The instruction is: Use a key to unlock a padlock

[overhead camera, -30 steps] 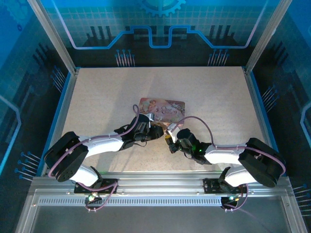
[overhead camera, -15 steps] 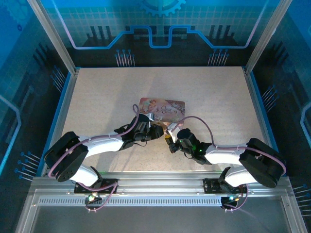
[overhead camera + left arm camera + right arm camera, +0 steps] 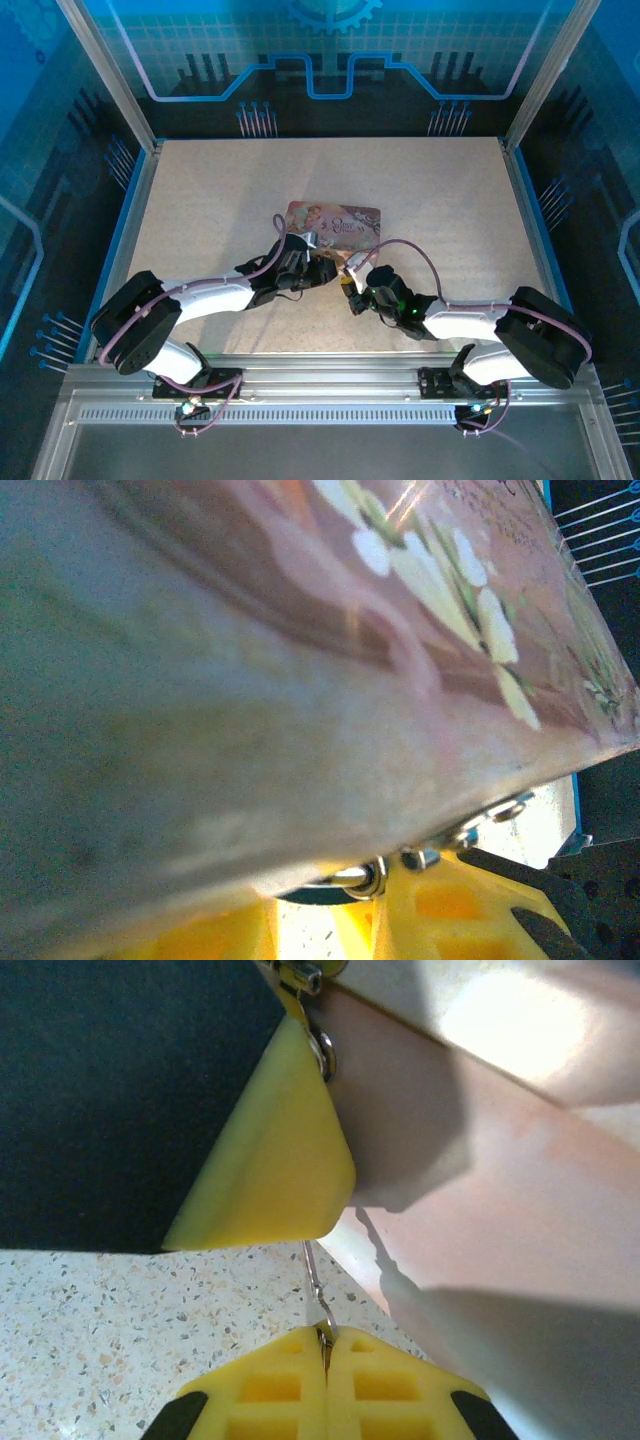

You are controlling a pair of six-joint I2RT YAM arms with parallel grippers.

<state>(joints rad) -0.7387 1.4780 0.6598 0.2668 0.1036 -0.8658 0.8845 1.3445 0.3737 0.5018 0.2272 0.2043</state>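
1. Looking down from the top view, both arms meet at mid-table [image 3: 220, 190], just in front of the pink illustrated box [image 3: 335, 218]. The left gripper [image 3: 318, 268] and right gripper [image 3: 350, 292] sit tip to tip, close to touching. The lock and key are too small to make out from here.

2. Left wrist view: the box's side looms very close. At the bottom edge the left claw's yellow pads [image 3: 450, 910] stand slightly apart, with small silvery metal parts caught at their tips. I take these for the padlock [image 3: 372, 878], pinched there right against the box.

3. Right wrist view: the right claw's pads [image 3: 390, 1390] are pressed together on the key [image 3: 314, 1280]. Its thin metal shaft rises from between them, towards the left claw's yellow pad above. A small metal ring [image 3: 325, 1055] shows at that pad's upper edge.

4. Progress, as I judge it: both items are picked up and brought together. Whether the key has entered the keyhole cannot be told. Inserting, turning and freeing the shackle appear not yet done.
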